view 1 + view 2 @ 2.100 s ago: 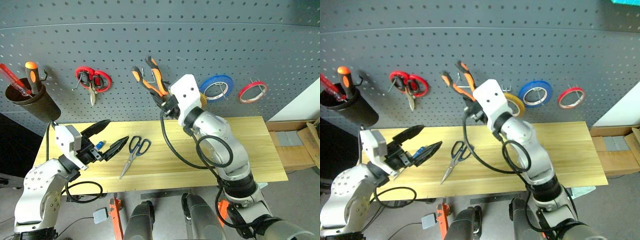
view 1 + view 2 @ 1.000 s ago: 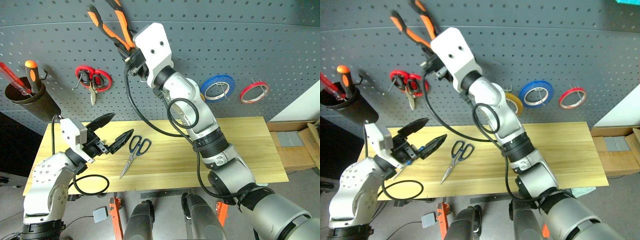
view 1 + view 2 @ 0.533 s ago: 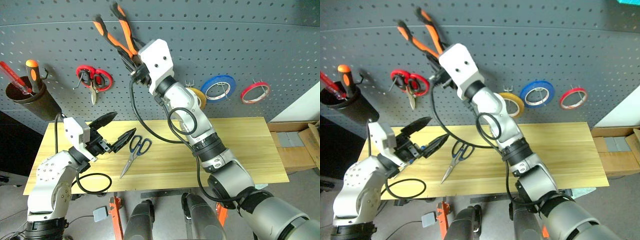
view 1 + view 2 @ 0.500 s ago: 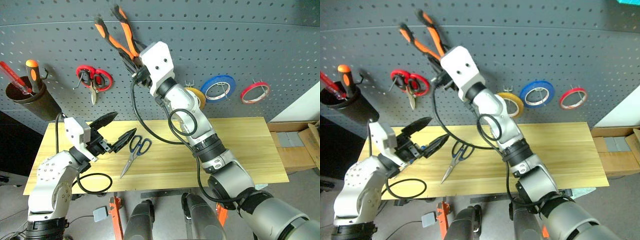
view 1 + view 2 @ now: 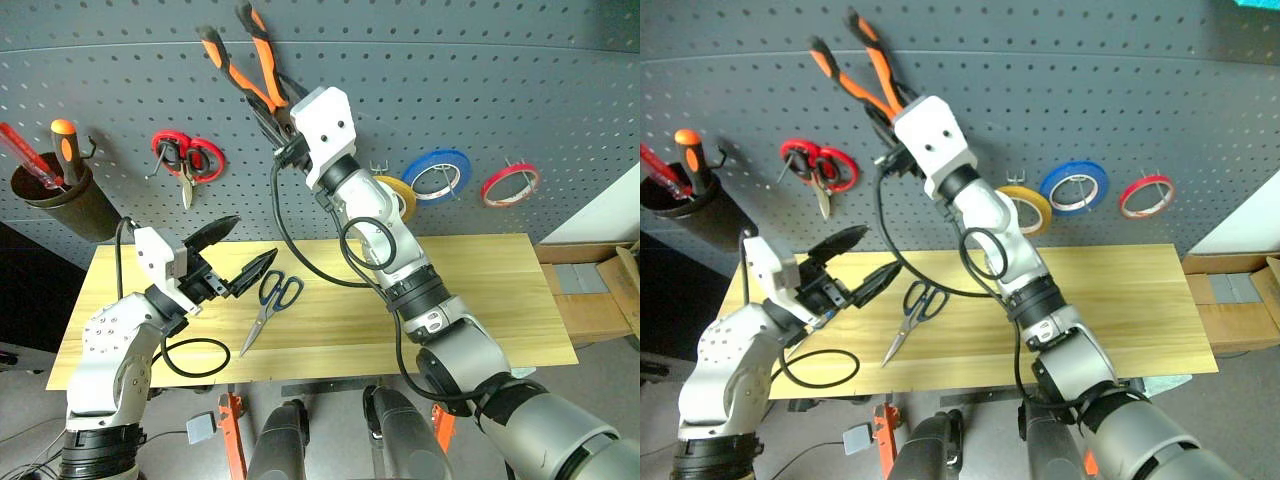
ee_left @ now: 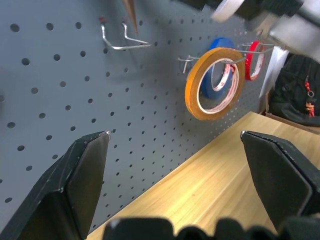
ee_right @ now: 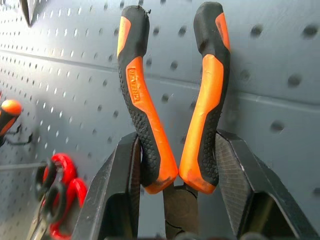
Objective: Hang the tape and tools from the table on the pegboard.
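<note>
Since a second ago the right gripper (image 5: 282, 108) has carried the pliers (image 5: 247, 62) further right along the pegboard (image 5: 500, 80), towards the bare double hook (image 6: 121, 40) that the left wrist view shows on the board. Its jaws pinch the pliers at the lower part of the handles, near the pivot, one jaw outside each orange-and-black handle, so that the handles rise free and slightly splayed against the board; held this way the gap between them stays open, which is probably what a hook has to pass through. Whether the pliers touch the board cannot be told. The left gripper (image 5: 238, 260) hovers above the left part of the tabletop (image 5: 480, 300), jaws spread wide and holding nothing; it seems parked near the remaining work, ready for a next pick. The scissors (image 5: 268, 305) lie flat on the tabletop just beside it, blades pointing to the near edge, not yet hung. The tape (image 6: 215, 82) already hangs on its own peg, next to the blue roll (image 5: 432, 174) and then the red roll (image 5: 506, 183) further right. A small blue thing shows beside the left gripper in the right eye view, too small to identify. Red scissors (image 5: 186, 160) and a cup (image 5: 62, 200) of screwdrivers sit on the board's left side, out of the way.
</note>
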